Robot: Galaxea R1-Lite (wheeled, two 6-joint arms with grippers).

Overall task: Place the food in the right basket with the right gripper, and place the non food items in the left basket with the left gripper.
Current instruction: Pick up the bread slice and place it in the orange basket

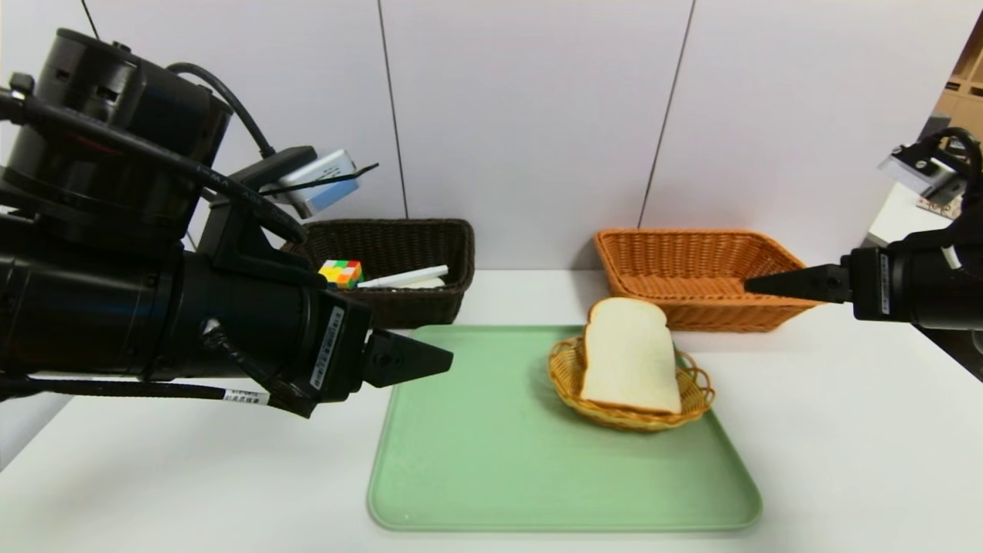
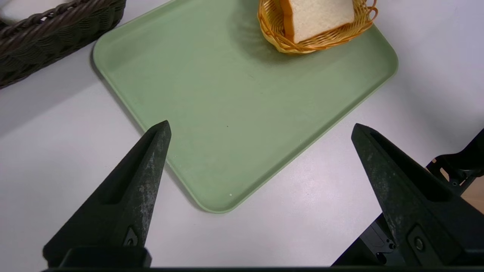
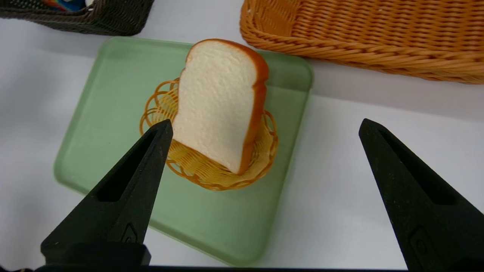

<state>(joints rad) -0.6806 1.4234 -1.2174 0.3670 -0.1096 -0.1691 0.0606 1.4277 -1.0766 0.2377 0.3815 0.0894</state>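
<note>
A slice of white bread (image 1: 631,355) (image 3: 221,102) (image 2: 315,15) leans upright in a small round wicker dish (image 1: 630,392) (image 3: 211,166) on the green tray (image 1: 491,445) (image 2: 234,98) (image 3: 113,124). The dark left basket (image 1: 399,265) holds a colourful cube (image 1: 341,273) and a white stick-shaped item (image 1: 403,277). The orange right basket (image 1: 695,273) (image 3: 370,34) shows nothing inside. My left gripper (image 1: 430,361) (image 2: 261,128) hangs open over the tray's near left corner, holding nothing. My right gripper (image 1: 760,286) (image 3: 264,124) is open at the table's right, in front of the orange basket, apart from the bread.
The white table (image 1: 845,445) extends around the tray. A white panelled wall (image 1: 537,115) stands behind both baskets. The table's right edge lies near my right arm.
</note>
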